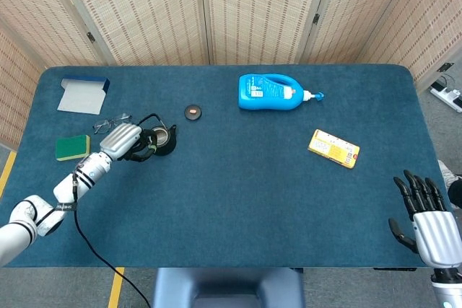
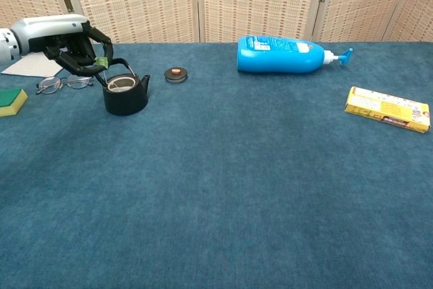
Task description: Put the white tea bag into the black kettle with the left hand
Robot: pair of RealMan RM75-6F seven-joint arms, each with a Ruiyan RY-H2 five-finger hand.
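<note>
Tea bag in kettle
Left hand (image 2: 67, 42) pinches white tea bag (image 2: 120, 84) tag over black kettle (image 2: 126, 94); right hand (image 1: 427, 218) open, far right.

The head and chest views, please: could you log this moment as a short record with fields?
left hand: low beside the kettle, fingers pinching the green tag
tea bag: not visible outside the kettle
lid: on the table, right of the kettle
right hand: open, at the table's near right edge
other items: glasses, sponge, blue bottle, yellow box
</note>
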